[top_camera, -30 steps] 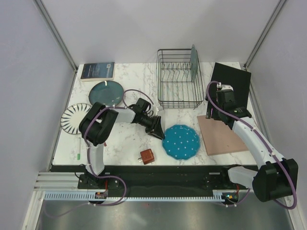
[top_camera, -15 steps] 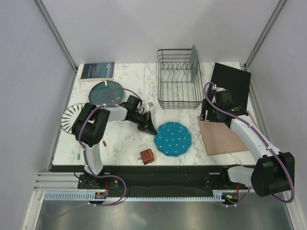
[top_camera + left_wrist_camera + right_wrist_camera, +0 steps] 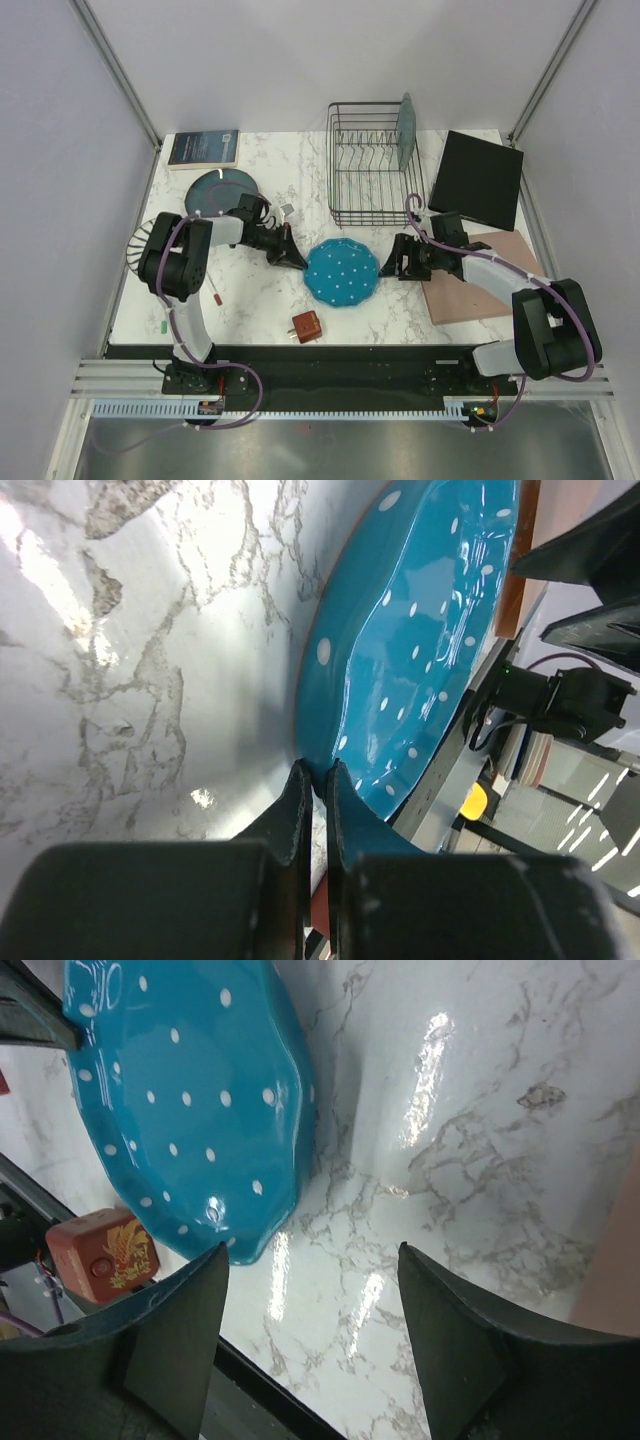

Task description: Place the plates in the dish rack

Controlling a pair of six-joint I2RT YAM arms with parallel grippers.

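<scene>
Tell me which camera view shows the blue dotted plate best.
Top external: only there does the blue dotted plate show as a full round. The left wrist view is close up but crops it at the frame's top edge; the right wrist view also cuts off its top.

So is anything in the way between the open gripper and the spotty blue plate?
No, nothing visible. Only bare marble table lies between the right gripper and the blue dotted plate.
</scene>
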